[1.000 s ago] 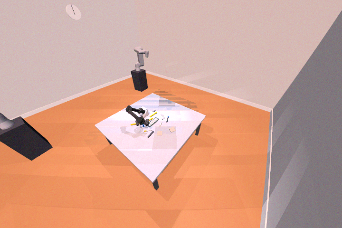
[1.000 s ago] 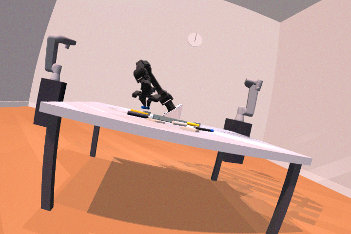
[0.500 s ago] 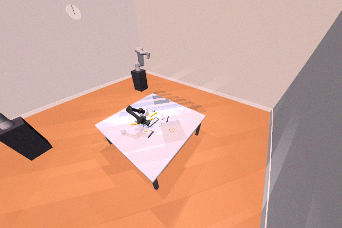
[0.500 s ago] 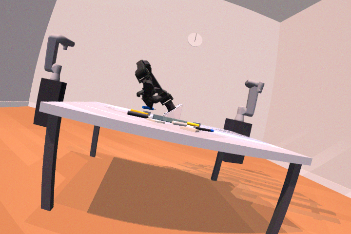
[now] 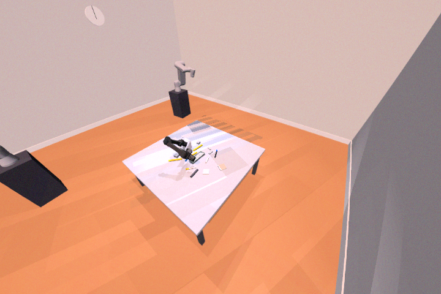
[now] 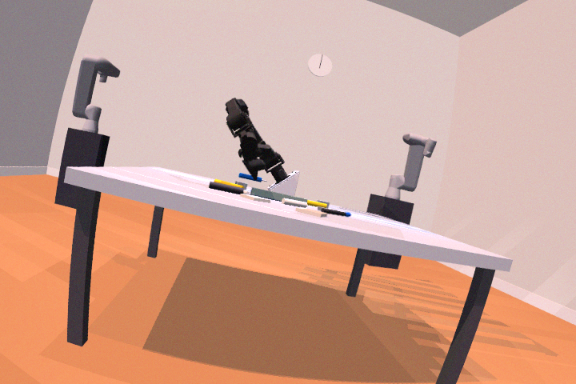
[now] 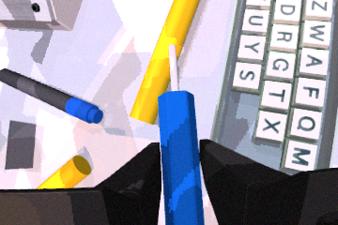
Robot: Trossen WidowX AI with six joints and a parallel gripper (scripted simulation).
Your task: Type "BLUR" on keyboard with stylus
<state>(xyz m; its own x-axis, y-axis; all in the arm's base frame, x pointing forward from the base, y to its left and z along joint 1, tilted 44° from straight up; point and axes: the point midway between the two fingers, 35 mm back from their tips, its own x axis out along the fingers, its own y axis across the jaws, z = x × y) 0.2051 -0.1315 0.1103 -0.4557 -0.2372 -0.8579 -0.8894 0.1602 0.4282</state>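
Seen from the wrist, a grey block (image 7: 33, 13) sits at the far left corner of the desk (image 7: 83, 52), and below it lies a dark marker (image 7: 50, 96) with a blue cap, pointing down to the right. Lower still, a short yellow cylinder (image 7: 66, 172) shows its open end. Near the middle, a longer yellow cylinder (image 7: 168, 56) lies slanted on the desk, and in front of it the gripper (image 7: 180, 155) is clenched on the blue stylus (image 7: 180, 150), its two black fingers pressed against either side of the shaft. The stylus stands almost straight up the picture, and its thin white tip (image 7: 174, 67) overlaps the long yellow cylinder (whether it touches it or hangs above it, I cannot tell). To the right lies the keyboard (image 7: 289, 80), with pale keys in a grey frame; the letters S, G, T, X, Q and M read clearly, and the tip is beside the keyboard, not over any key. From the side of the room, the arm (image 6: 252, 145) leans down over the table's clutter, the stylus (image 6: 251, 177) jutting nearly level just above the surface, with the keyboard (image 6: 270, 194) just beside it to the right.
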